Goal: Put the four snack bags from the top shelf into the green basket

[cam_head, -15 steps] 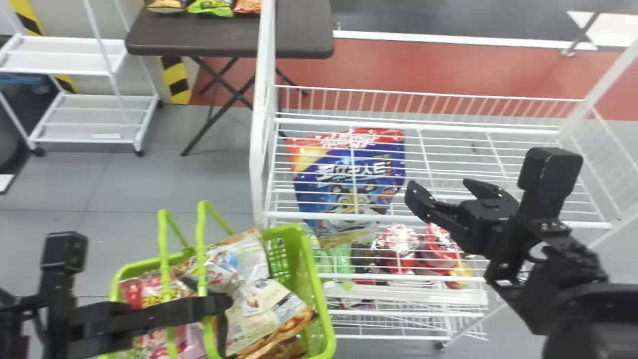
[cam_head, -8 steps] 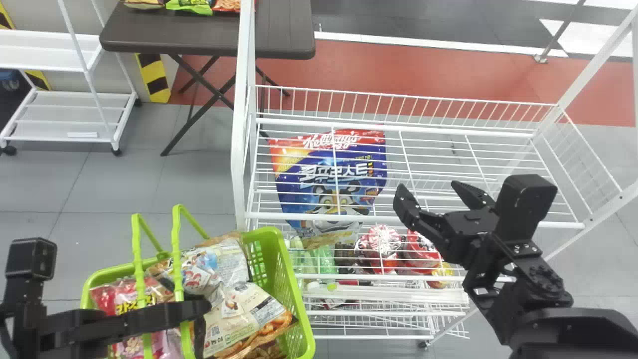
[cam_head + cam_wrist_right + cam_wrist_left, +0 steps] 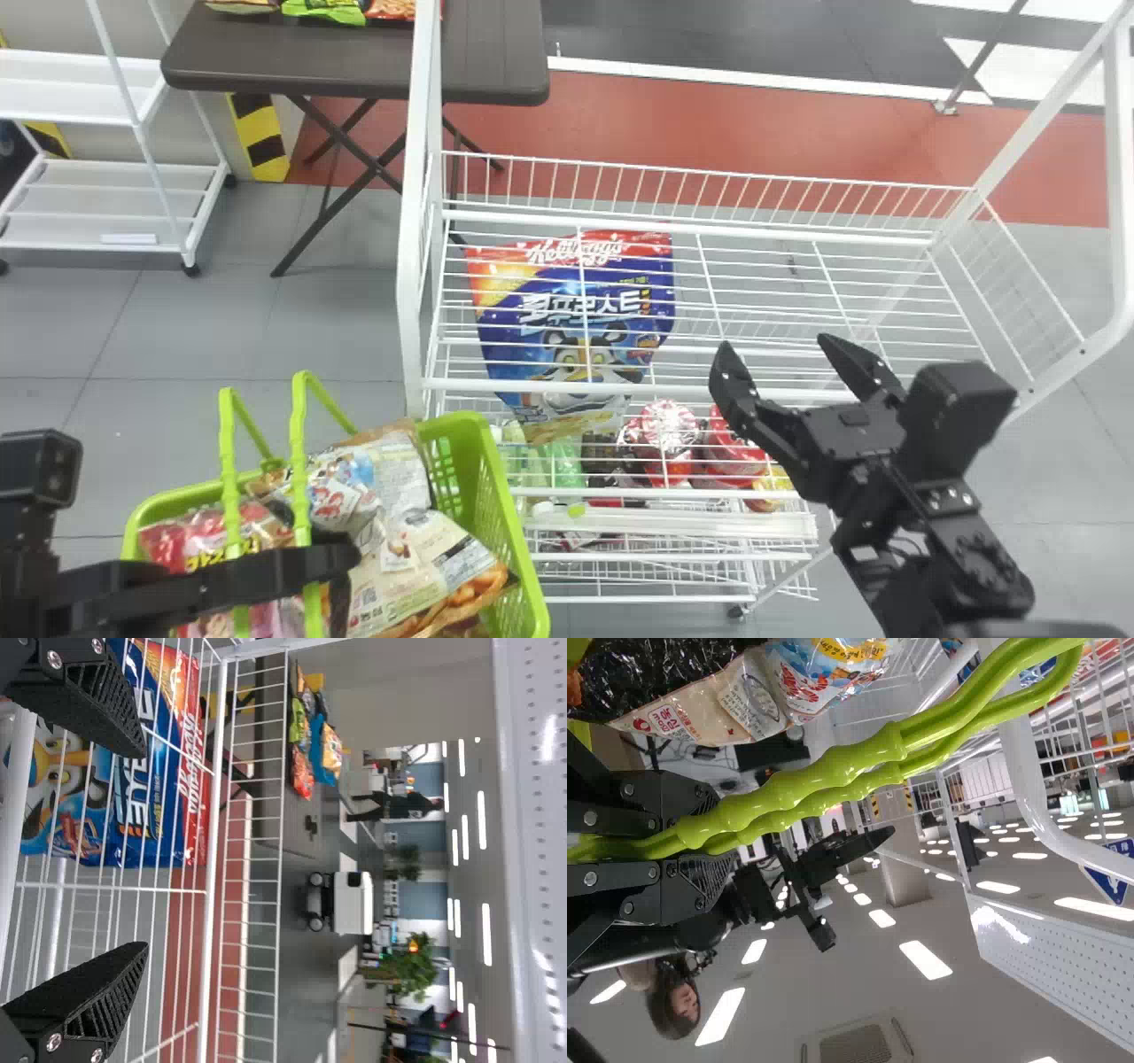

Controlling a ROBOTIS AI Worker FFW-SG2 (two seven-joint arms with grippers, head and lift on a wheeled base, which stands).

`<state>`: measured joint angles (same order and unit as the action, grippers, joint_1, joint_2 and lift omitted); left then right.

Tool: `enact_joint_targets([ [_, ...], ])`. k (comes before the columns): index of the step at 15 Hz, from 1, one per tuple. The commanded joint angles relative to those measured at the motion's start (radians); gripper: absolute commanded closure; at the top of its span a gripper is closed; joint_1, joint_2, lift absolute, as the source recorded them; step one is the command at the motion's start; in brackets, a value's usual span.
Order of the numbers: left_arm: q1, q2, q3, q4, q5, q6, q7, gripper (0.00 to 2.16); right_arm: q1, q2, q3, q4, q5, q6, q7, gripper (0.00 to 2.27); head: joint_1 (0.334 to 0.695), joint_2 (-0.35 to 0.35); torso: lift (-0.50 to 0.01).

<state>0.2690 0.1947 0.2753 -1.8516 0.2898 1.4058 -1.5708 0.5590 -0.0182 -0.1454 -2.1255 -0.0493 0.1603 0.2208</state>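
Note:
The green basket (image 3: 509,523) stands at the lower left in the head view, holding several snack bags (image 3: 425,567). Across it reaches my left gripper (image 3: 341,554); the left wrist view has this left gripper (image 3: 713,837) shut on the green handles (image 3: 833,771). My right gripper (image 3: 772,347) is over the front part of the white wire top shelf (image 3: 567,386), open, with nothing between its fingers. In the right wrist view the right gripper (image 3: 144,849) has its fingers wide apart above the shelf wires.
A blue and red cereal bag (image 3: 567,301) lies below the top shelf's wires, with red-lidded packages (image 3: 664,434) and bottles lower down. White posts (image 3: 415,221) rise at the shelf's ends. Behind are a dark table (image 3: 354,66) and a white rack (image 3: 115,199).
The shelf, basket and left gripper have shifted left in the head view. Against the shelf, my right gripper has moved to the right and stays open.

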Motion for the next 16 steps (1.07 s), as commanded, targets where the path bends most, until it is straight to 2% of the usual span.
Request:
enact_joint_targets([
  [1,0.045,-0.008,0.004,-0.038,-0.009,0.002,-0.010,2.15,0.075,0.007,-0.022,-0.004,-0.001,-0.140,0.000,0.04,0.695,-0.180,0.000],
  [6,0.099,-0.034,0.001,-0.101,-0.028,0.005,-0.010,2.15,0.114,0.019,-0.011,-0.010,-0.004,-0.198,0.003,0.04,0.695,-0.228,0.000],
  [16,0.110,-0.043,-0.005,-0.113,-0.040,-0.004,-0.010,2.15,0.113,0.019,0.012,0.007,0.002,-0.198,0.000,0.06,0.695,-0.236,0.000],
])
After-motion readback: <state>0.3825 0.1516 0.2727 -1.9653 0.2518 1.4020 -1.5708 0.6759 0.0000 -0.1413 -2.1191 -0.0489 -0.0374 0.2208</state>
